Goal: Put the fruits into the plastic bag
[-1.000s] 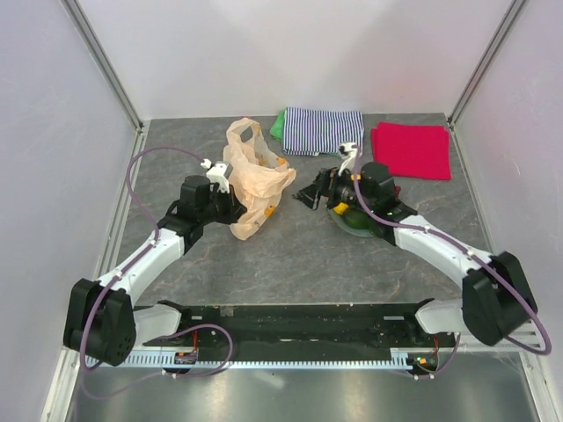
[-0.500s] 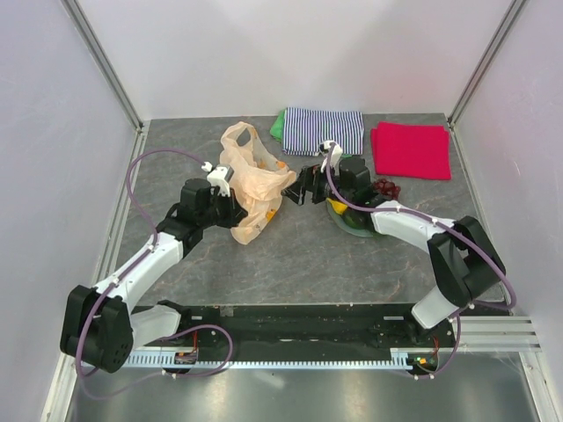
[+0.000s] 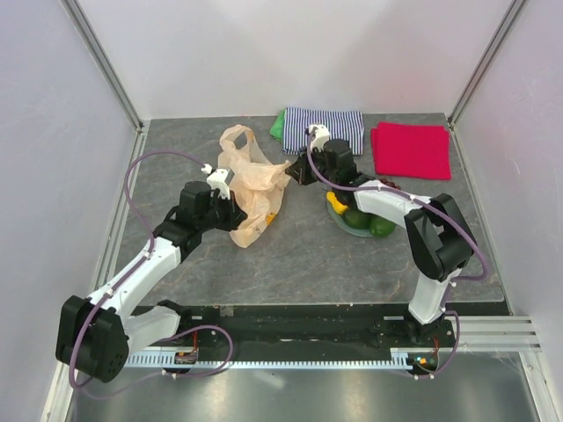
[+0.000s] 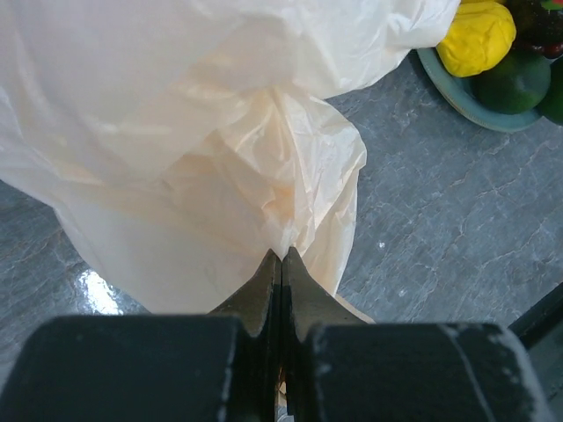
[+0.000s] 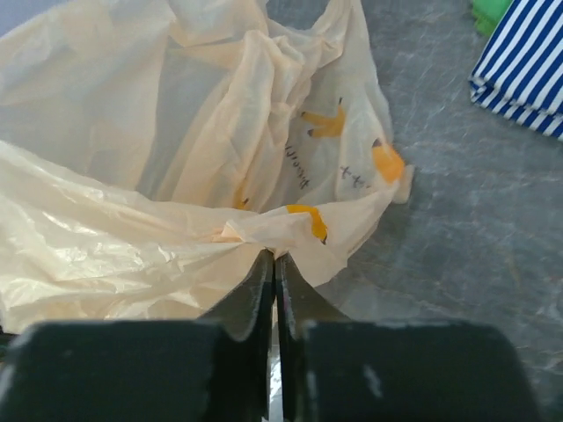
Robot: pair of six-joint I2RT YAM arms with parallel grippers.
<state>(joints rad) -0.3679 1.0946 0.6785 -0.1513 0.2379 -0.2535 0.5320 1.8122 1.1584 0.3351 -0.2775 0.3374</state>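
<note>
Grey stone counter [image 3: 290, 264], both arms on the bag [image 3: 255, 180]. Left end effector [image 4: 281, 257] is clamped on a low fold, and right end effector [image 5: 273, 257] pinches the rim. Ahead-right of the left one, the fruits [image 4: 479, 40] wait on the plate [image 4: 457, 97]. It looks like the mouth-opening step. Next: pull the rim wide, then free an arm to fetch one.

open tabletop [image 3: 299, 259] along near side, plastic bag [image 3: 255, 189] blocking centre-left, plate [image 4: 450, 90] crowding right-centre
</note>
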